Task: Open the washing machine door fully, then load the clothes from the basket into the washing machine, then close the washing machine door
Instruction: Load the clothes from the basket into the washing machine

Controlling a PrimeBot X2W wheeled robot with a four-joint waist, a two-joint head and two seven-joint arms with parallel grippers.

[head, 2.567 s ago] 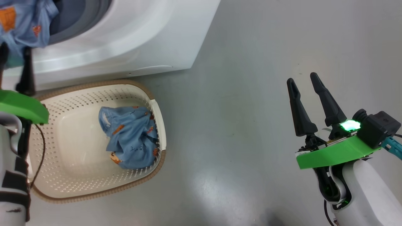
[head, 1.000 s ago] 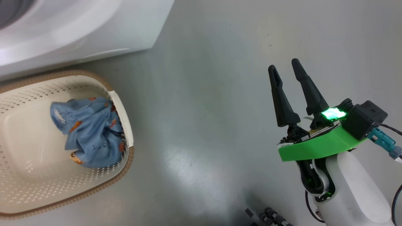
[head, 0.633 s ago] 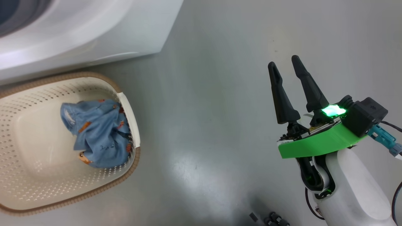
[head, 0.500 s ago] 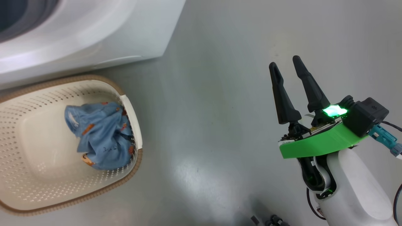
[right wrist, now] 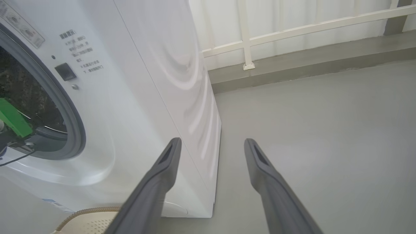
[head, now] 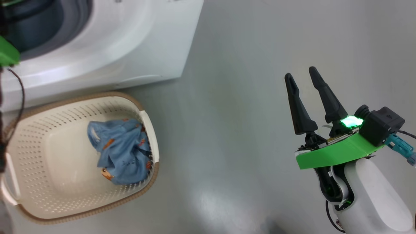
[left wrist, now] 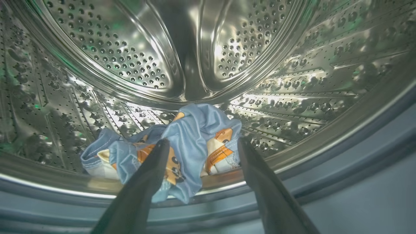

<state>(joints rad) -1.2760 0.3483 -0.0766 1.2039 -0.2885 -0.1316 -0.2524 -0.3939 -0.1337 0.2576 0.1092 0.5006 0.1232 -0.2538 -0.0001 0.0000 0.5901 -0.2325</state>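
Note:
My left gripper is open inside the mouth of the washing machine. Just beyond its fingertips a light blue garment with orange figures lies loose on the steel drum, draped over the drum's front lip. Another blue garment lies bunched at the right side of the cream basket, which sits on the floor in front of the machine. Out to the right, my right gripper hangs open and empty over the bare floor. The washing machine door is out of view.
The grey gasket rings the opening, and my left arm's green bracket reaches into it. A white railing and a raised step run behind the machine. Grey floor stretches to the machine's right.
The garment that hung from my left gripper at the machine's mouth now lies in the drum, and that gripper has opened. The head camera has shifted slightly; my right gripper stays open.

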